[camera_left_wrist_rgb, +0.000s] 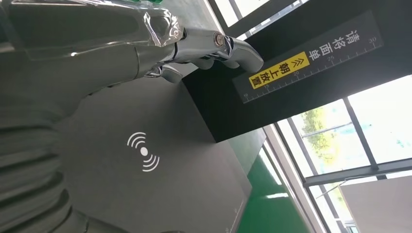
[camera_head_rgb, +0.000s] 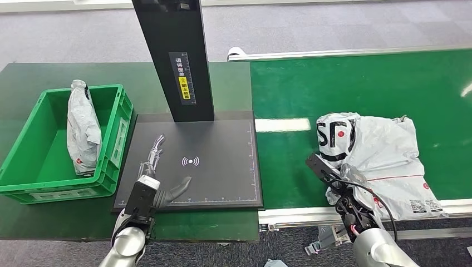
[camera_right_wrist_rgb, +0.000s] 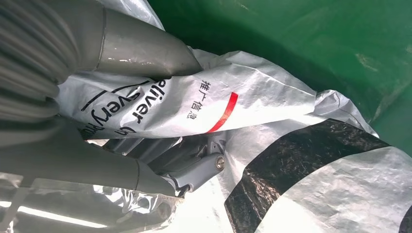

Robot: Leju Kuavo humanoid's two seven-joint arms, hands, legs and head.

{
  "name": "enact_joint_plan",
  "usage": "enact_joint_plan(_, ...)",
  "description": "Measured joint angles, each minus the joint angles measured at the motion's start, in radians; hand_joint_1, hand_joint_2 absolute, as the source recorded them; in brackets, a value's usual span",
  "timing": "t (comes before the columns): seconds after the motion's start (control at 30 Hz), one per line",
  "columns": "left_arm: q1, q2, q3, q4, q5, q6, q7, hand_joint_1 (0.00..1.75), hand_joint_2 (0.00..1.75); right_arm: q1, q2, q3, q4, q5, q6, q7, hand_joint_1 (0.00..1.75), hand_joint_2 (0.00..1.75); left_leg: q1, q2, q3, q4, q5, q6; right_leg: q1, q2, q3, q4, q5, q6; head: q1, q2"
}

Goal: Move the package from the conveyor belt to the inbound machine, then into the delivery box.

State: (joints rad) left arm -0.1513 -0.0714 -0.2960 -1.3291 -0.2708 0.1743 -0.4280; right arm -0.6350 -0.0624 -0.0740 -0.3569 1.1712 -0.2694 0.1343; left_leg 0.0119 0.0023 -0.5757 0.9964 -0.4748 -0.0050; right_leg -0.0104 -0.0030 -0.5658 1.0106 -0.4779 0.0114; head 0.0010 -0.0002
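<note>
We see the right hand [camera_head_rgb: 346, 186] with its fingers closed around a fold of the crumpled white plastic package [camera_head_rgb: 384, 158], which lies on the green conveyor belt [camera_head_rgb: 356, 89] near its front edge. Our left hand [camera_head_rgb: 157, 172] hovers spread and empty over the flat black inbound machine plate [camera_head_rgb: 222, 150]. The green plastic delivery box [camera_head_rgb: 114, 139] sits just left of the plate.

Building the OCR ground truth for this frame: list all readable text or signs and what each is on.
"请将面单" white, "朝上放置" on yellow: label on the black post.
Wireless-signal symbol: black scanner pad.
"推广信息" and part of "Deliver": package in the right hand.
Ruler numbers on the label, barcodes on the package: too small.
</note>
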Motion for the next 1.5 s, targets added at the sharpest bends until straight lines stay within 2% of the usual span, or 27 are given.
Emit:
enact_joint_plan(0.13,0.004,0.003,0.000,-0.005,-0.001,0.002,0.000,0.00,1.75,0.001,0.007,-0.008,-0.002,-0.012,-0.001,-0.017,1.75,1.75,0.000,0.000,0.000,0.000,0.000,0.000,0.000,0.000,0.000,0.000,0.000,0.000,0.000,0.000)
enact_joint_plan(0.2,0.009,0.005,0.002,-0.010,-0.007,0.013,0.000,0.00,1.75,0.007,0.013,-0.014,-0.014,-0.058,0.001,-0.086,1.75,1.75,0.000,0.000,0.000,0.000,0.000,0.000,0.000,0.000,0.000,0.000,0.000,0.000,0.000,0.000)
enact_joint_plan(0.27,0.020,0.008,0.010,-0.022,-0.014,0.029,-0.001,0.00,1.75,0.023,0.025,-0.021,-0.053,-0.156,0.030,-0.206,1.75,1.75,0.000,0.001,-0.001,0.000,0.000,0.000,0.000,0.001,0.000,0.000,0.000,0.000,0.000,0.000)
enact_joint_plan(0.33,0.031,0.011,0.028,-0.039,-0.021,0.039,-0.006,0.00,1.75,0.059,0.043,-0.017,-0.147,-0.303,0.105,-0.308,1.75,1.75,0.000,0.001,-0.001,0.000,0.000,0.000,0.000,0.002,-0.001,0.000,0.000,0.000,0.000,0.000)
enact_joint_plan(0.4,0.040,0.014,0.050,-0.056,-0.029,0.044,-0.015,0.00,1.75,0.114,0.056,0.006,-0.288,-0.444,0.185,-0.350,1.75,1.75,0.000,0.000,-0.001,0.000,0.000,0.000,0.000,0.000,-0.002,0.000,0.000,0.000,0.000,0.000)
enact_joint_plan(0.53,0.046,0.017,0.087,-0.074,-0.040,0.045,-0.029,0.00,1.75,0.216,0.053,0.081,-0.592,-0.614,0.223,-0.358,1.75,1.75,0.000,-0.001,-0.004,0.000,0.000,0.000,0.000,-0.001,-0.004,0.000,-0.001,0.000,0.000,0.000)
enact_joint_plan(0.67,0.044,0.015,0.113,-0.088,-0.055,0.043,-0.036,0.00,1.75,0.294,0.032,0.148,-0.858,-0.646,0.194,-0.362,1.75,1.75,-0.001,0.000,-0.006,0.000,0.000,0.000,0.000,0.000,-0.007,0.000,0.000,0.000,0.000,0.000)
enact_joint_plan(0.83,0.042,0.005,0.128,-0.103,-0.074,0.035,-0.036,0.00,1.75,0.304,0.014,0.223,-1.046,-0.651,0.193,-0.358,1.75,1.75,-0.001,0.001,-0.006,0.000,0.000,0.000,0.000,0.000,-0.007,0.000,0.000,0.000,0.000,0.000)
enact_joint_plan(1.03,0.027,-0.004,0.138,-0.104,-0.085,0.034,-0.036,0.00,1.75,0.284,0.007,0.314,-1.082,-0.642,0.227,-0.340,1.75,1.75,0.000,0.001,-0.006,0.000,0.000,0.000,0.000,0.000,-0.007,0.000,0.000,0.000,0.000,0.000)
enact_joint_plan(1.3,0.019,-0.010,0.146,-0.104,-0.085,0.034,-0.036,0.00,1.75,0.274,0.002,0.360,-1.083,-0.641,0.243,-0.337,1.75,1.75,0.000,0.000,-0.007,0.000,0.000,0.000,0.000,0.000,-0.007,0.001,0.000,0.000,0.000,0.000)
enact_joint_plan(1.5,-0.011,-0.010,0.154,-0.087,-0.076,0.035,-0.028,0.00,1.75,0.199,0.027,0.470,-0.981,-0.651,0.311,-0.311,1.75,1.75,0.000,0.000,-0.007,0.000,0.001,-0.001,0.001,0.000,-0.007,0.001,0.000,0.000,0.000,0.000)
